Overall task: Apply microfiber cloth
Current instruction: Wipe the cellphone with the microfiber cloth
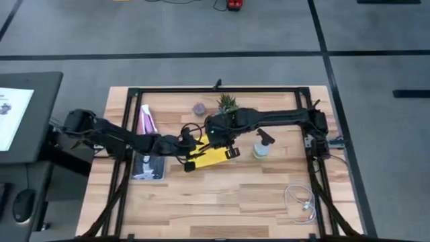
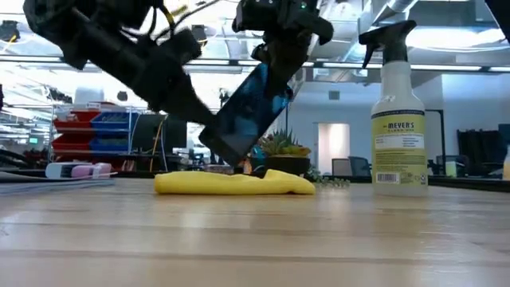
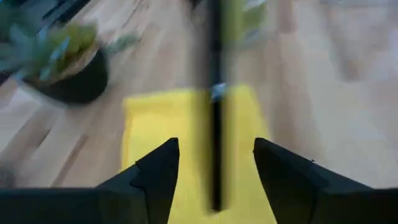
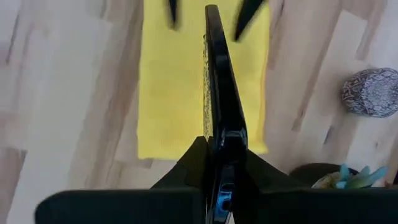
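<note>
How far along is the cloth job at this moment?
Done: the microfiber cloth lies flat on the table. In hand: the right hand is shut on the smartphone, holding it tilted on edge just above the cloth; the left hand is open, its fingers either side of the phone's far end. Left: I see no cloth-to-screen contact yet.
</note>
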`<state>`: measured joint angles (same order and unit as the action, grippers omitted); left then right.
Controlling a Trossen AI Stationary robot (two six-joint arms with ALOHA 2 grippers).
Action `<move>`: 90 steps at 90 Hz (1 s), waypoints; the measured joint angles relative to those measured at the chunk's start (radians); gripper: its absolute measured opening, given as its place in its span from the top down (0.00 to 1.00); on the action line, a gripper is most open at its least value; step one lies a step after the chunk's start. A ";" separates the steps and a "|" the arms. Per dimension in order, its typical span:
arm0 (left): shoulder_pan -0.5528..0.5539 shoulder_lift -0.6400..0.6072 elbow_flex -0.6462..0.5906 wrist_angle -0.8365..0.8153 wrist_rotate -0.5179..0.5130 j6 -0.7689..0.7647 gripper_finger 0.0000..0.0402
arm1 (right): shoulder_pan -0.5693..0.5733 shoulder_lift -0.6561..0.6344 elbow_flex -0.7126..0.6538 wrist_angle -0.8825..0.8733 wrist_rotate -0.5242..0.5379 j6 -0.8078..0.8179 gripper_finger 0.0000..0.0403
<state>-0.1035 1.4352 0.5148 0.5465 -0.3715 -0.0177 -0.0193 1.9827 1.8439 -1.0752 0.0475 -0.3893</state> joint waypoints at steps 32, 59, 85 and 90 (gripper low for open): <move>0.003 0.023 0.000 0.008 -0.008 -0.018 0.68 | 0.000 0.002 0.000 -0.016 -0.001 0.000 0.95; 0.003 0.024 -0.001 0.031 0.005 -0.024 0.95 | 0.004 0.002 0.000 -0.016 0.003 0.002 0.95; 0.004 0.013 0.051 0.016 0.020 0.002 0.74 | 0.004 0.002 0.001 -0.015 -0.003 0.000 0.95; 0.004 0.007 0.063 -0.008 0.020 0.008 0.67 | 0.004 0.003 0.001 -0.020 -0.003 0.002 0.95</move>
<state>-0.0998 1.4427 0.5780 0.5380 -0.3515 -0.0094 -0.0151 1.9854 1.8446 -1.0955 0.0440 -0.3878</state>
